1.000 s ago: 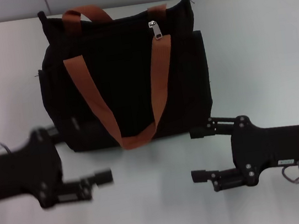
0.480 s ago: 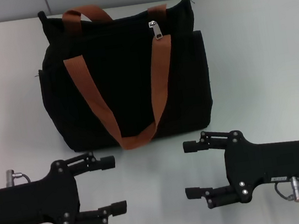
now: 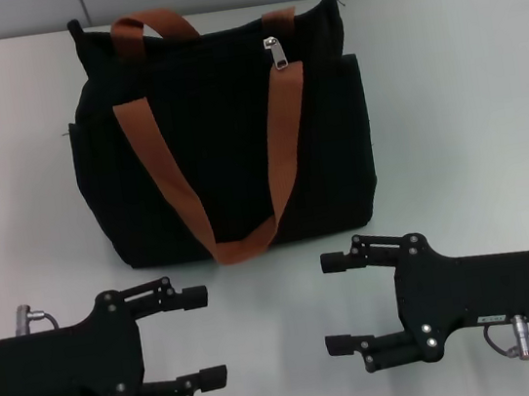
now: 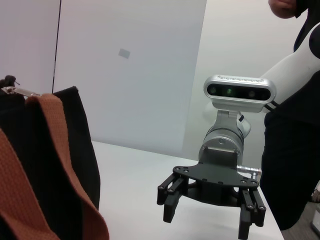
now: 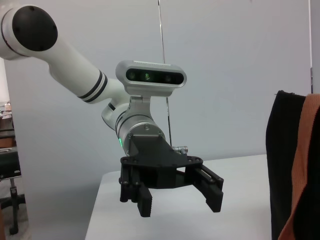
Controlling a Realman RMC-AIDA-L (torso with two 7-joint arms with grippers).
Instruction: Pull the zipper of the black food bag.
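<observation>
The black food bag [image 3: 226,134] stands upright at the far middle of the table, its rust-brown handles [image 3: 282,146] draped down its front. The silver zipper pull [image 3: 272,51] hangs at the top edge, right of centre. My left gripper [image 3: 208,333] is open and empty on the near left, short of the bag. My right gripper [image 3: 331,304] is open and empty on the near right, facing the left one. The left wrist view shows the bag's side [image 4: 30,165] and the right gripper [image 4: 206,220]. The right wrist view shows the left gripper [image 5: 180,207] and the bag's edge [image 5: 287,150].
The white table [image 3: 465,81] runs wide on both sides of the bag. A grey wall lies behind it. A person in dark clothes [image 4: 295,140] stands past the right arm, at the table's side.
My left gripper has drawn back from the bag's lower left corner toward the near edge and settled. My right gripper has shifted slightly left and nearer. The bag and zipper pull have not moved.
</observation>
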